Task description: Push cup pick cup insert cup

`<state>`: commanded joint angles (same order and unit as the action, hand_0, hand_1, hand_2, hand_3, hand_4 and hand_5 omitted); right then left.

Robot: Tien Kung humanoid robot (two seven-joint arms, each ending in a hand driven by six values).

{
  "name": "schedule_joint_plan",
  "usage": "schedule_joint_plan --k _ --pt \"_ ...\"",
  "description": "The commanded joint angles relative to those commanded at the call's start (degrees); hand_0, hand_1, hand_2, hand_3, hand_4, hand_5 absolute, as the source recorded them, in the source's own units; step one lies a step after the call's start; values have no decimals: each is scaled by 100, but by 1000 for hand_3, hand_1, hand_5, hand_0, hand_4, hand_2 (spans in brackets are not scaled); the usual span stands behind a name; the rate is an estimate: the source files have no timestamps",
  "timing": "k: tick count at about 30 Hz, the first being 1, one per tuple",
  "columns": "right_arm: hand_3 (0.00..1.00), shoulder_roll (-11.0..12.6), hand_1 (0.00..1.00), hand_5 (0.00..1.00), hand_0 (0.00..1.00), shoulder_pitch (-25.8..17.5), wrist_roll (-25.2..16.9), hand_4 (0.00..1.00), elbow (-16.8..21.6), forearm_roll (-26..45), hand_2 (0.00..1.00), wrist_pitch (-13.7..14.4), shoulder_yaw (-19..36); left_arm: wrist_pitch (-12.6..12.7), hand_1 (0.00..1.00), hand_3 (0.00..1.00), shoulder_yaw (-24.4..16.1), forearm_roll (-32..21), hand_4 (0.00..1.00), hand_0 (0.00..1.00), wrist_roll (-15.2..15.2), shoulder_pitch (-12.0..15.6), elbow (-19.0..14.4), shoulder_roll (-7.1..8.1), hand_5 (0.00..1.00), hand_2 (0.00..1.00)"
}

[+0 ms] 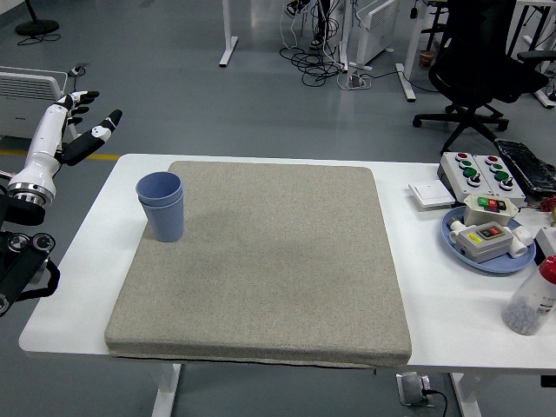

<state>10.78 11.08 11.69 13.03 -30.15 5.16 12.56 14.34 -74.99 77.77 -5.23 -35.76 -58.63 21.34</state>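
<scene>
Two blue cups (162, 204) stand nested, one inside the other, upright at the left edge of the grey mat (261, 261). My left hand (78, 122) is raised off to the left, beyond the table's edge and well apart from the cups. Its white fingers with black tips are spread and hold nothing. The right arm does not show in the head view.
A blue tray (486, 243) with button boxes sits at the right of the white table (87, 261). Behind it lie a control box (478, 172) and a white switch plate (430, 194). A clear bottle with a red cap (532, 297) stands at the right edge.
</scene>
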Motion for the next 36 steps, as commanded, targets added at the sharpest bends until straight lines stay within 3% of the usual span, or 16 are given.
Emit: schedule_joint_plan --k 1,2,7,8,10,12,16,18,22,27,36 --pt "586 -1 670 385 732 -4 3 160 0 -5 695 1 4 -76 768 691 -178 -261 641 701 19 187 -174 -44 833 782" --pt "586 -2 670 386 732 -3 6 160 -1 -27 694 1 13 -178 777 702 -328 -484 629 707 41 346 -320 -86 982 786" --pt "586 5 670 386 732 0 8 160 -1 -57 694 2 20 -666 777 702 -994 -1613 629 707 106 1068 -951 -260 982 786" --pt "586 6 670 386 732 -3 5 160 -1 -53 695 4 16 -748 825 769 -1144 -1872 647 760 95 1233 -1079 -304 998 853" --pt "586 8 670 386 732 -8 0 160 -1 -40 695 9 8 -824 825 769 -1409 -2311 647 760 45 1538 -1310 -387 998 853" --pt "586 16 670 386 732 9 -9 160 -3 -44 695 14 2 -891 825 769 -1804 -2807 647 760 -49 1973 -1644 -640 998 853" --pt "586 24 670 385 732 23 -17 160 -4 -25 693 23 -12 -894 833 787 -2229 -2992 638 771 -82 2596 -2019 -1019 998 865" --pt "586 26 670 385 732 27 -11 160 -5 -53 693 23 6 -926 833 787 -2293 -3006 638 771 -60 2846 -2124 -1106 998 865" --pt "586 31 670 385 732 42 26 160 -5 -220 694 5 92 -974 845 815 -2258 -3111 641 787 -119 3290 -2342 -1113 998 875" --pt "586 45 671 385 732 54 28 159 -4 -254 694 5 105 -1041 840 824 -2222 -3060 649 792 -93 3641 -2564 -1034 998 872" --pt "586 59 671 385 732 123 -12 159 -5 -137 694 17 22 -1063 841 825 -2292 -3050 650 793 -57 3835 -2712 -1057 998 871"
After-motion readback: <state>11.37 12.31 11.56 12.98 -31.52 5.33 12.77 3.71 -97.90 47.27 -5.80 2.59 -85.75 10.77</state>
